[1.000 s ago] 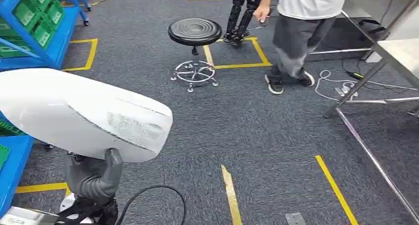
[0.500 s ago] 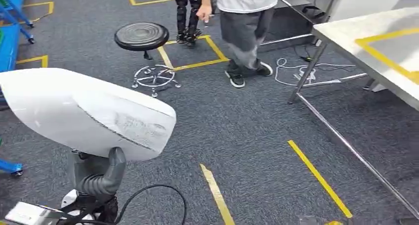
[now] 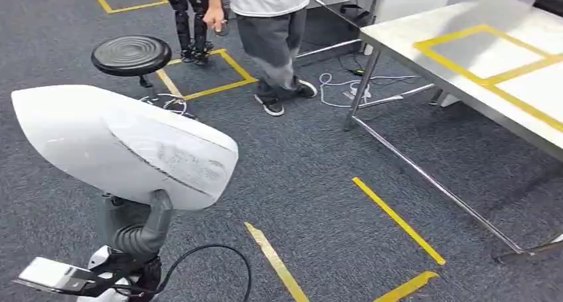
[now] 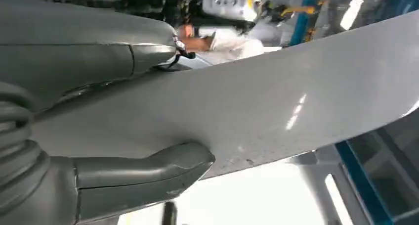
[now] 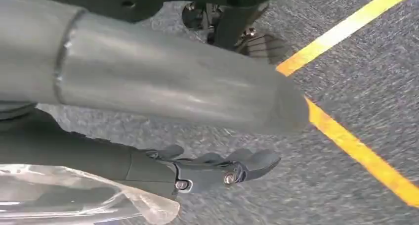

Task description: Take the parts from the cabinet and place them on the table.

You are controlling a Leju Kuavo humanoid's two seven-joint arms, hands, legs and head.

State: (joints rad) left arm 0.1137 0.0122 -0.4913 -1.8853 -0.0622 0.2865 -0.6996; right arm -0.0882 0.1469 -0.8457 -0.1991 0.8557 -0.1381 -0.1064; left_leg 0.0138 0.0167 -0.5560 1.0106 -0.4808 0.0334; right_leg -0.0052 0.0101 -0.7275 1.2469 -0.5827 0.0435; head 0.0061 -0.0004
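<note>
The left hand, at about eight o'clock in the head view, grips the large white smooth curved shell part from below, its grey thumb pressed against the underside in the left wrist view, so the part rides in front of the robot above the dark carpet. Further right, a person stands at twelve o'clock beside a black round stool. The white-topped metal table with yellow tape outlines lies at two o'clock; carrying well means keeping the shell level and passing wide of the person. The right hand hangs with fingers loosely extended, holding nothing. No containers are visible.
</note>
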